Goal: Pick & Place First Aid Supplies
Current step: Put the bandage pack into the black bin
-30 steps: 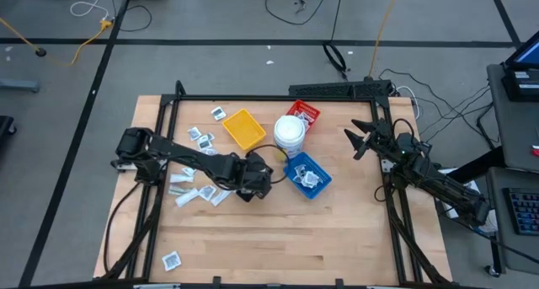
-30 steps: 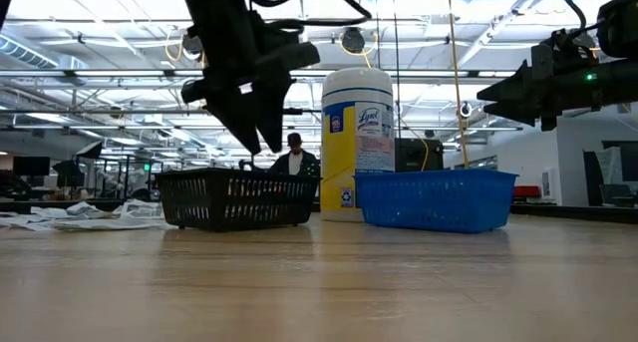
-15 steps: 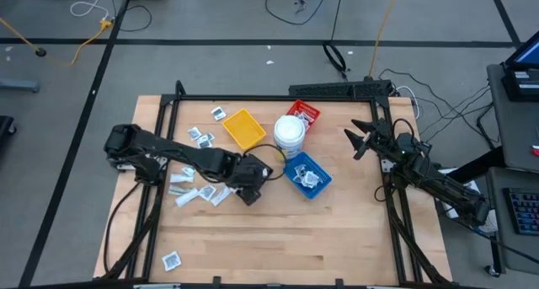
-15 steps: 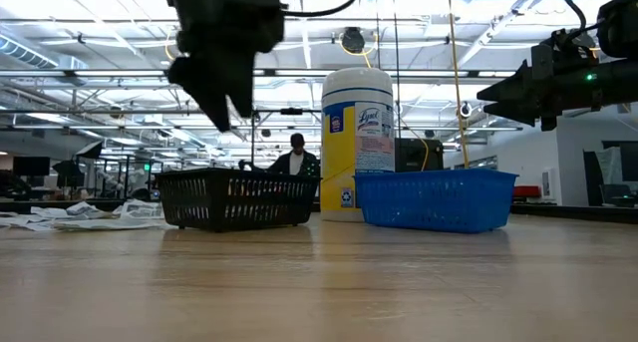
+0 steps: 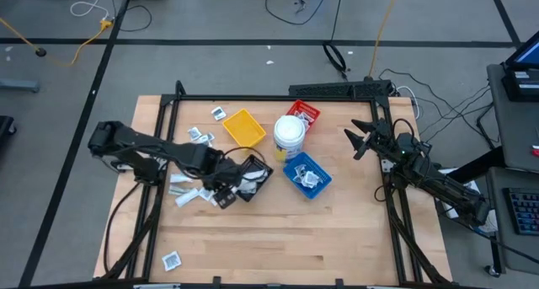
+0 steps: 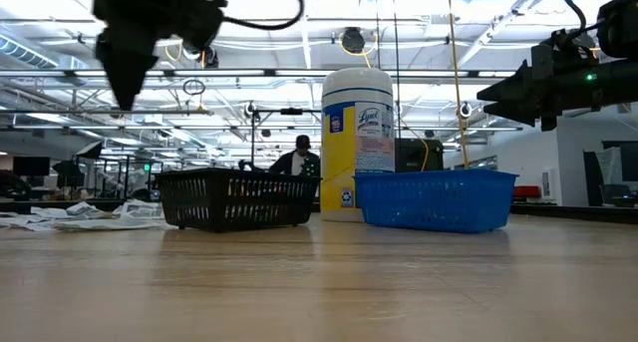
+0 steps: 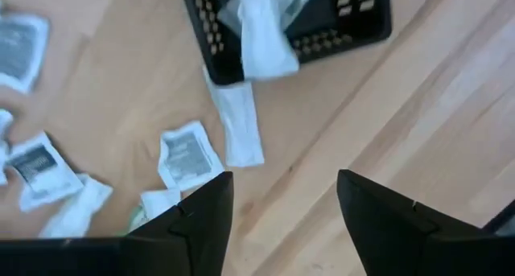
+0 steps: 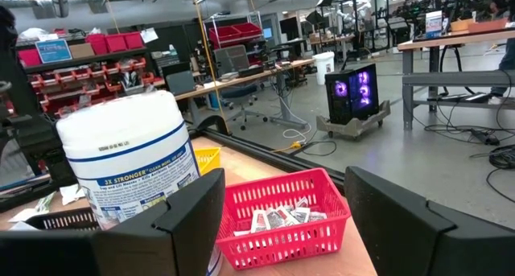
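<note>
Wooden table point(image 5: 286, 238) strewn with white packets point(image 5: 187, 192).

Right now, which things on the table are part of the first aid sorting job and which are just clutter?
Job:
- loose packets on the wood
- black tray, packets inside
- blue tray, packets inside
- red tray, packets inside
- yellow tray
- left gripper, over the loose packets

Lying about:
- white wipes tub
- right gripper, waiting at the table's right edge

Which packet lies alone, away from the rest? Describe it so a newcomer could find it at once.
On the wooden table, look at the near left corner, far from the trays and the left tool. One small square white packet with dark print lies there alone on bare wood, while every other loose packet lies farther back on the table.
</note>
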### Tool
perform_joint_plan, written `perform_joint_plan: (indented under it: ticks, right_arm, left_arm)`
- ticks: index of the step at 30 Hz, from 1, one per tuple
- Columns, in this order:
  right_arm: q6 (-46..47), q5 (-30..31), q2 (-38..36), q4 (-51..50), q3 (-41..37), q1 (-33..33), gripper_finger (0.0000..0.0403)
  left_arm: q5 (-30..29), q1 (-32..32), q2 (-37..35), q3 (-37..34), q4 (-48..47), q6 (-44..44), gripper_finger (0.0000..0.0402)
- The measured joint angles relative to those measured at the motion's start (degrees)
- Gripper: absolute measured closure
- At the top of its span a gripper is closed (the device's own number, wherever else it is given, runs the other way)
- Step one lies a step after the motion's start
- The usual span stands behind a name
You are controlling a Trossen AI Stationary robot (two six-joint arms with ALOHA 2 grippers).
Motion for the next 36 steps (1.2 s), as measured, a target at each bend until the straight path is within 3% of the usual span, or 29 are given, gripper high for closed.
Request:
perform_joint_plan:
  ticks: [8, 17, 26, 32, 36]
  right_arm:
    - [-0.01, 0.0, 0.0, -0.01, -0.01, 0.0, 0.0149]
    - [-0.02, 0.0, 0.0, -0.01, -0.01, 0.0, 0.0149]
    - [0.0, 0.0, 0.0, -0.01, 0.0, 0.0, 0.0149]
    - [0.0, -0.01, 0.0, -0.01, -0.02, 0.0, 0.0149]
    - [0.0, 0.0, 0.0, 0.0, -0.01, 0.0, 0.0149]
  left_arm:
    - [-2.13, -3.71, -1.82, -10.55, 10.22, -2.28, 0.0173]
    - [-4.81, -5.96, 1.19, -19.41, 19.89, -3.97, 0.0186]
    - [-6.42, -7.51, 4.31, -23.94, 29.32, -3.65, 0.0188]
    - [-8.16, -8.71, 4.53, -24.19, 29.84, -3.19, 0.0189]
    - [-8.13, -8.92, 4.53, -24.21, 29.38, -2.46, 0.0226]
